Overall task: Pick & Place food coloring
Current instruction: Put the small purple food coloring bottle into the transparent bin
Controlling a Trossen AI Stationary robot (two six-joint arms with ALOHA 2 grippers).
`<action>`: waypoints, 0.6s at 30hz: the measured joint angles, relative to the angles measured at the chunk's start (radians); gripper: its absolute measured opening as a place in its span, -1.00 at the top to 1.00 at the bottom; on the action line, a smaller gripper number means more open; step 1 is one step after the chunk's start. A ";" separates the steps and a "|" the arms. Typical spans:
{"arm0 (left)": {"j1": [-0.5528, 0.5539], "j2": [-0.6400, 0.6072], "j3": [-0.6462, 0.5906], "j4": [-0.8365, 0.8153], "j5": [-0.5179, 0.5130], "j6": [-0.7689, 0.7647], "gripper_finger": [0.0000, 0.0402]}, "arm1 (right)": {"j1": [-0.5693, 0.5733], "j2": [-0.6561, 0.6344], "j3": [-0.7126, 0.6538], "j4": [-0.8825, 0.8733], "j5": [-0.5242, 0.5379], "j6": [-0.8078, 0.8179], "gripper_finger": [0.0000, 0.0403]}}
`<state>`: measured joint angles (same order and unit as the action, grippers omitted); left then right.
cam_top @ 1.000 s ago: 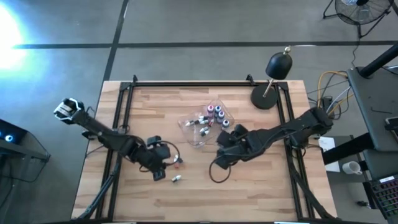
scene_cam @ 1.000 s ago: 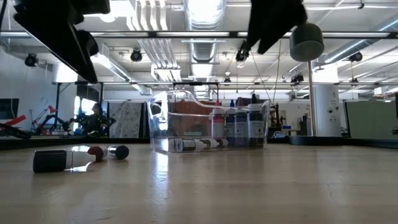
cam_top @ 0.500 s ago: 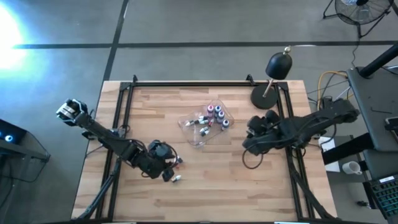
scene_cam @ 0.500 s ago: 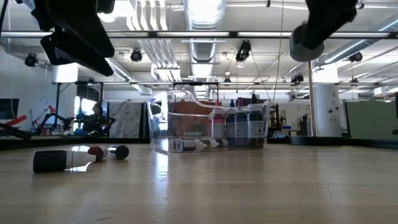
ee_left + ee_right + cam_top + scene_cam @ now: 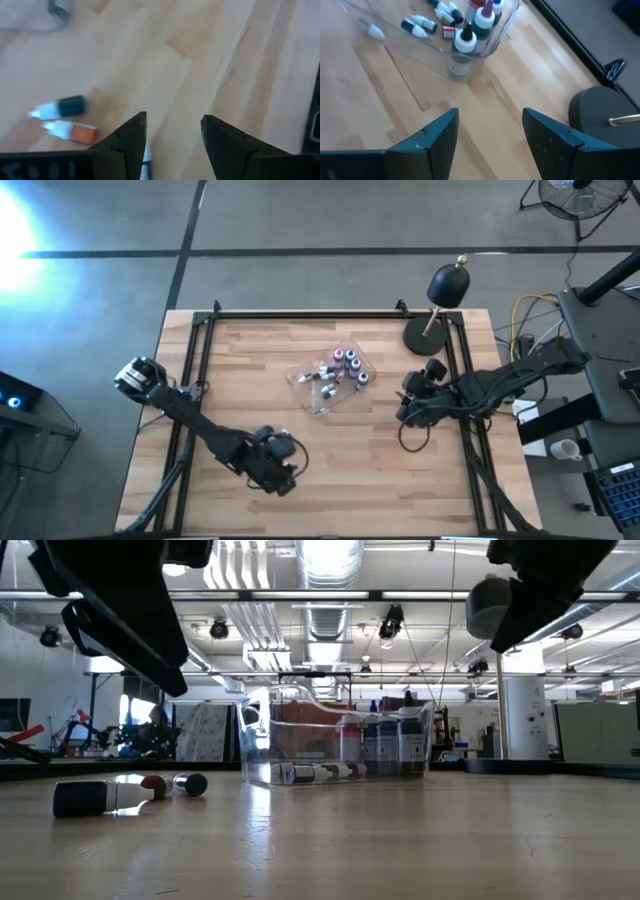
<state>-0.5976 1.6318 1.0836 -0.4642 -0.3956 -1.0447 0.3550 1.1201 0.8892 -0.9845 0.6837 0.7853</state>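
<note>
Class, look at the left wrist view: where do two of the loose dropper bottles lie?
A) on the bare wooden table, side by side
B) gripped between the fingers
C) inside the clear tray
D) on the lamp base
A: the dark bottle and the red bottle lie side by side on the table, ahead of the open left gripper.

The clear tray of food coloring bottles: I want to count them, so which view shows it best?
The right wrist view: the clear tray sits close, bottles distinct. High view shows it small; low view side-on, bottles overlapping; left wrist view misses it.

wooden table [image 5: 250, 370] with clear tray [image 5: 327, 381], black lamp base [image 5: 425, 337], 3 loose bottles [image 5: 65, 120]
</note>
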 joint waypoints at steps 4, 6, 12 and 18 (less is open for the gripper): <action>-0.007 0.067 0.085 -0.072 0.054 -0.088 0.19 | 0.000 -0.001 -0.032 -0.001 0.001 -0.031 -0.06; -0.013 0.099 0.126 -0.133 0.086 -0.092 0.19 | -0.002 -0.001 -0.045 0.000 0.006 -0.031 -0.06; -0.014 0.168 0.178 -0.293 0.134 -0.103 0.19 | -0.020 0.001 -0.060 0.009 0.053 -0.029 -0.06; -0.014 0.182 0.158 -0.279 0.125 -0.104 0.19 | -0.062 0.001 -0.060 0.024 0.060 -0.093 -0.06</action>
<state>-0.6117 1.8138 1.2415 -0.7434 -0.2706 -1.1490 0.2932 1.1210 0.8288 -0.9609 0.7441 0.6920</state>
